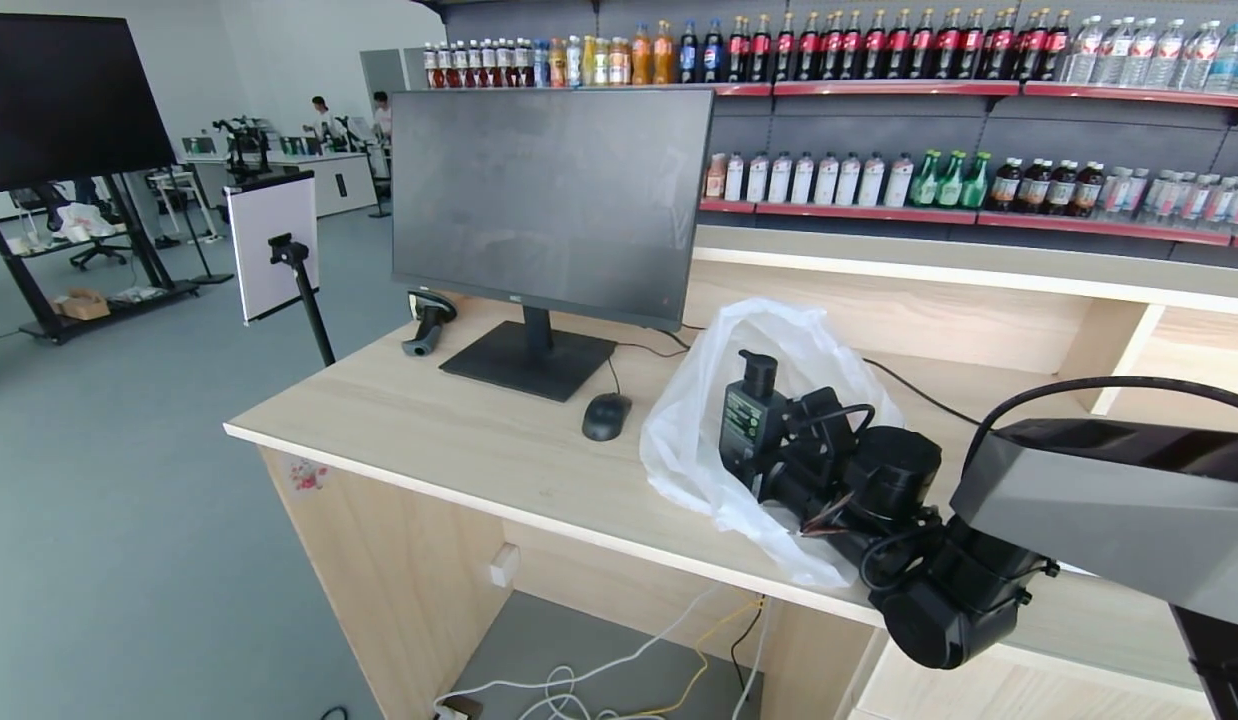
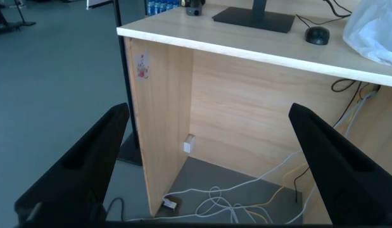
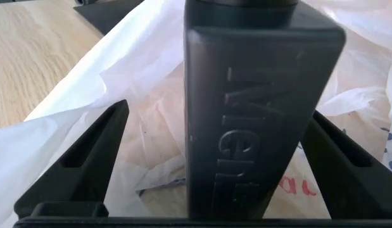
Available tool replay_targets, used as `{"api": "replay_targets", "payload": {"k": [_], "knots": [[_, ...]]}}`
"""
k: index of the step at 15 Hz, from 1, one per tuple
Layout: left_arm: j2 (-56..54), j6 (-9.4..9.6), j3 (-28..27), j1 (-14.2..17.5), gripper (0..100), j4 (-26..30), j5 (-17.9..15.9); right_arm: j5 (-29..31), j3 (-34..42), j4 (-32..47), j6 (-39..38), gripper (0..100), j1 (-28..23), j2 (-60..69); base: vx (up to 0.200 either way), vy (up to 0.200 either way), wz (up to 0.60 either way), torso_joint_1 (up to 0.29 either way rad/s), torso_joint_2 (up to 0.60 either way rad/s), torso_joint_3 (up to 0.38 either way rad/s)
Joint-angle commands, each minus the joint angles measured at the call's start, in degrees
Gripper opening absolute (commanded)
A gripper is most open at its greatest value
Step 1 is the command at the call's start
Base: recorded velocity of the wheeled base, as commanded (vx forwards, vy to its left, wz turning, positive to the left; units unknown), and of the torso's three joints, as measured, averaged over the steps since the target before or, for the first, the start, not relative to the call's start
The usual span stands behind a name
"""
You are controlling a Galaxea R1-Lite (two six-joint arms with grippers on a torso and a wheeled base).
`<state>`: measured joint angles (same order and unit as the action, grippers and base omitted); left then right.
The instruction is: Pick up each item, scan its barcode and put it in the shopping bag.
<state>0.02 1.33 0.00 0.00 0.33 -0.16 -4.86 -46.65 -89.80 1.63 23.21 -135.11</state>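
Light-wood bench (image 1: 459,420): white plastic shopping bag (image 1: 779,340) at 3 o'clock of black mouse (image 1: 606,416). R tool (image 1: 794,440) is open around dark square pump bottle (image 1: 747,420) upright in bag; L tool (image 2: 208,117) wide, empty, below bench edge. Prob. bagging step: bottle released in bag, next arm withdraws.

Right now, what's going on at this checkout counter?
The robot's right tool is open around a dark rectangular pump bottle, which stands upright in the crumpled white plastic shopping bag on the light wooden counter. The bottle has been released into the bag. The black handheld barcode scanner rests across the counter beside the black monitor; whether the bottle was scanned cannot be told. The left tool hangs open and empty, low in front of the counter.
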Motion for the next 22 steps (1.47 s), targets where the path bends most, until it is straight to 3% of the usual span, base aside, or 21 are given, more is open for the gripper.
{"api": "replay_targets", "payload": {"k": [1,22], "knots": [[-0.02,-0.01,0.0,0.0,100,0.02,-0.02,0.03,2.62,-0.2,0.04,100,-0.18,2.48,0.0,0.0,0.0,0.0,0.0,0.0],[-0.02,-0.01,0.0,0.0,100,0.02,-0.02,0.38,13.25,-0.2,0.74,100,-3.87,13.47,0.0,0.0,0.0,0.0,0.0,0.0]]}}
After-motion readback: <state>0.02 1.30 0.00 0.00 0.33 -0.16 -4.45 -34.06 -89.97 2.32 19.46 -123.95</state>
